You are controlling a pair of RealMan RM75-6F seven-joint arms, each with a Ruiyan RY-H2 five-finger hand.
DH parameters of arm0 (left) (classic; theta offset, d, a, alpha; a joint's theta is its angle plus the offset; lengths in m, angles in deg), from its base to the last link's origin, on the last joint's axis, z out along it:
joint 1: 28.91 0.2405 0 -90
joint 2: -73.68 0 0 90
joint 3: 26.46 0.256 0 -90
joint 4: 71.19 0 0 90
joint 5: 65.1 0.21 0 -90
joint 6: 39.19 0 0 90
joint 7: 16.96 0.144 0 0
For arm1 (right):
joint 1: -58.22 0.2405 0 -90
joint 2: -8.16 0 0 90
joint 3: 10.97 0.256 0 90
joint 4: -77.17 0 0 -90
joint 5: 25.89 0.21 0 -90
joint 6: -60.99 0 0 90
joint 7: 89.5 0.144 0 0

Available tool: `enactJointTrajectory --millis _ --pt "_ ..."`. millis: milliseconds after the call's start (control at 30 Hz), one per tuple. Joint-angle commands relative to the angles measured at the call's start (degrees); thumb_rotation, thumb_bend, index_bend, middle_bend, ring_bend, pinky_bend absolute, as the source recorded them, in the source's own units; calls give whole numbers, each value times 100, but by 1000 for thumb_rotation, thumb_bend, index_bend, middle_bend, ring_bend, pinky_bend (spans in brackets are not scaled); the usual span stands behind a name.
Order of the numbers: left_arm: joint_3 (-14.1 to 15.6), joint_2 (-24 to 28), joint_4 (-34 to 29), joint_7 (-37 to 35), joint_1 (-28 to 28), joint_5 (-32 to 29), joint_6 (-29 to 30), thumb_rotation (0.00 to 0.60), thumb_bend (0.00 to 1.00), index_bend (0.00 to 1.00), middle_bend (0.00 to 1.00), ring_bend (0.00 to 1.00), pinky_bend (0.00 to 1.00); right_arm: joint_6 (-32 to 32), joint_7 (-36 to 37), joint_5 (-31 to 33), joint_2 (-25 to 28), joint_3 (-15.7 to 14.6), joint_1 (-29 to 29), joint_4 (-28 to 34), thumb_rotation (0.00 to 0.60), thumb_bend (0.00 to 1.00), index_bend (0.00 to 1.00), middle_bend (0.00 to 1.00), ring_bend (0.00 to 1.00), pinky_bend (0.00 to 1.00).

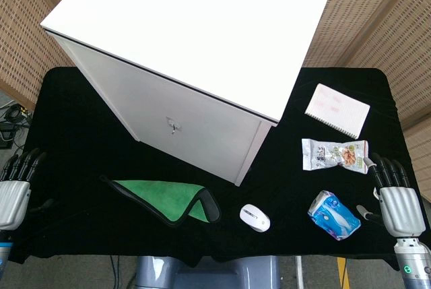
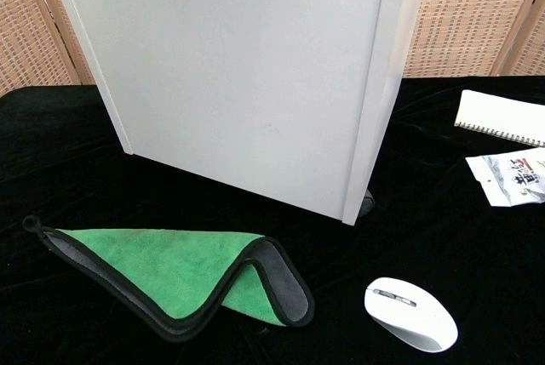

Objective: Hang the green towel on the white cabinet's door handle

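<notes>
Your green towel (image 1: 165, 199) lies flat on the black tablecloth (image 1: 81, 134), folded over on its right side so the grey edging curls up, just in front of the white cabinet (image 1: 195, 53) and to the left of the white mouse (image 1: 254, 217). The chest view shows the same towel (image 2: 174, 271) near the bottom of the frame, with a small loop at its far left corner, apart from the cabinet's front panel (image 2: 247, 84). The door handle (image 1: 174, 126) is a small metal piece on the cabinet's front face, above and slightly right of the towel, with nothing on it.

Your left hand (image 1: 15, 184) sits at the table's left edge, fingers straight and slightly apart, holding nothing, well apart from the towel. Your right hand (image 1: 396, 198) sits at the right edge, fingers likewise extended and spread, empty, just beside the blue tissue pack (image 1: 334, 215). Neither hand shows in the chest view.

Beyond the tissue pack you have a snack packet (image 1: 335, 154) and, further back, a spiral notebook (image 1: 337, 110), both on the right side of the cloth
</notes>
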Motion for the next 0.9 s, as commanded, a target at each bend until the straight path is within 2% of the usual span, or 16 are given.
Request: enactJointTrajectory --millis 33,367,433,500,600,700,800,900 --pt "5 0 5 -10 -10 2 -19 600 144 0 0 0 0 -41 -10 34 6 -1 6 9 600 133 0 0 0 0" --pt "-14 -48 0 61 2 20 51 600 154 0 1 0 0 -7 16 -34 14 -31 -7 5 600 132 0 0 0 0" --pt "-48 -125 15 75 -18 6 57 600 165 2 109 71 31 -20 8 -39 7 -36 -1 6 600 133 0 0 0 0" --pt "-58 -233 72 8 -82 4 -39 600 173 53 380 278 183 -39 -9 -41 9 -41 7 13 600 133 0 0 0 0" --pt "-55 -386 121 93 -255 -97 -403 600 174 177 628 483 367 -70 -55 -15 13 -45 12 24 600 133 0 0 0 0" --pt "-38 -572 160 278 -466 -206 -834 600 174 262 764 604 487 -92 -66 -1 25 -51 13 45 600 133 0 0 0 0" --pt "-48 -790 224 500 -700 -385 -1301 600 174 306 822 659 537 -90 -58 4 26 -46 14 50 600 132 0 0 0 0" --pt "-74 -945 258 628 -860 -533 -1595 600 174 318 837 675 557 -100 -49 7 30 -46 18 50 600 132 0 0 0 0"
